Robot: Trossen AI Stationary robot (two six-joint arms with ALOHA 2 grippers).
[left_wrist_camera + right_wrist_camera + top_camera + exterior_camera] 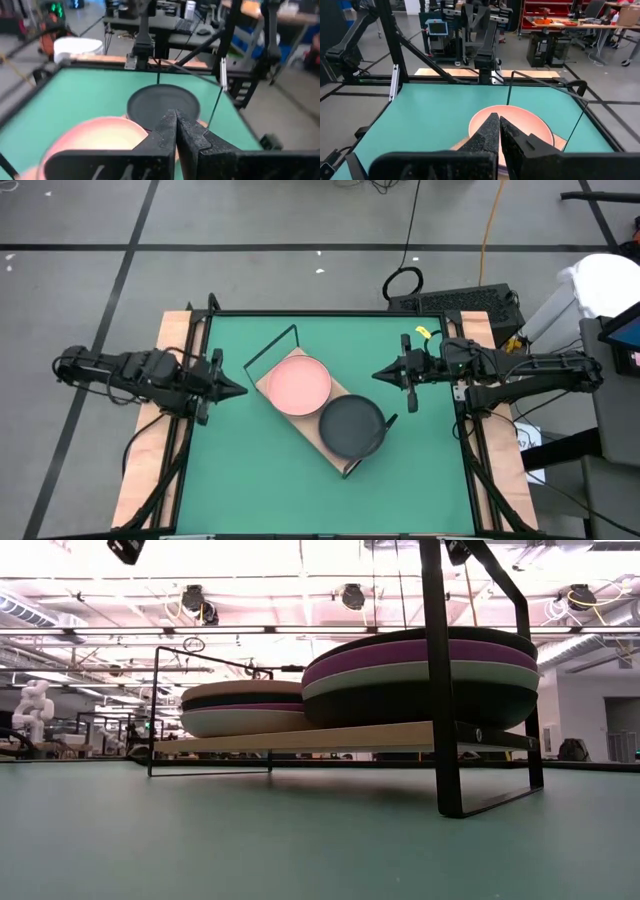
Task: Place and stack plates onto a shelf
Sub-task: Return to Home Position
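A light wood shelf (292, 410) with a thin black wire frame lies slantwise in the middle of the green table. Two stacks of plates rest on its board: one topped by a pink plate (298, 383), one topped by a dark grey plate (351, 425). In the low view the stacks show purple, pale grey-green and dark layers (420, 675). My left gripper (240, 390) hovers shut at the table's left side, pointing toward the shelf. My right gripper (378, 375) hovers shut at the table's right side, also pointing toward the shelf. Neither touches anything.
Wooden boards (150, 470) flank the green mat on both sides. A keyboard (470, 302) and cables lie beyond the far edge. Green table surface (300, 490) stretches in front of the shelf.
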